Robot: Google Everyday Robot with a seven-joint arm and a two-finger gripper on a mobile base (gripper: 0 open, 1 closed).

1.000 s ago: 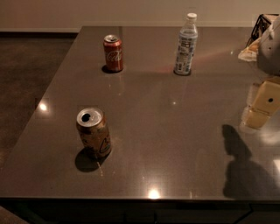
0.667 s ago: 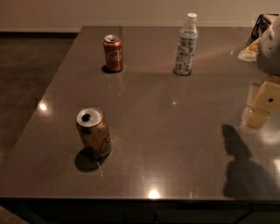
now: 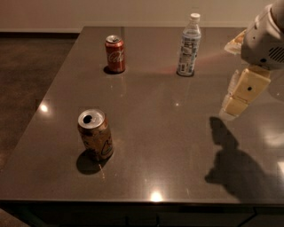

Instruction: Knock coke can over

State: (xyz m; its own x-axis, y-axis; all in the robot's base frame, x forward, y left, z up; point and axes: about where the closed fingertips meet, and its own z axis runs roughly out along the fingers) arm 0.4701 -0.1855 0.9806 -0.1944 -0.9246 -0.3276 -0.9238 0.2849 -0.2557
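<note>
The coke can (image 3: 115, 54) stands upright at the far left of the bench (image 3: 168, 146). It is well apart from the gripper (image 3: 233, 105), which hangs over the right side. The gripper is spread wide open. A gold can (image 3: 94, 134) stands nearer the front.

I see a dark glossy table (image 3: 177, 146) filling most of my view, small bright glints (image 3: 155, 196) on its top, a heavy shadow (image 3: 239, 164) at right, dim brownish floor (image 3: 26, 71) to the left, pale wall (image 3: 111, 11) behind
</note>
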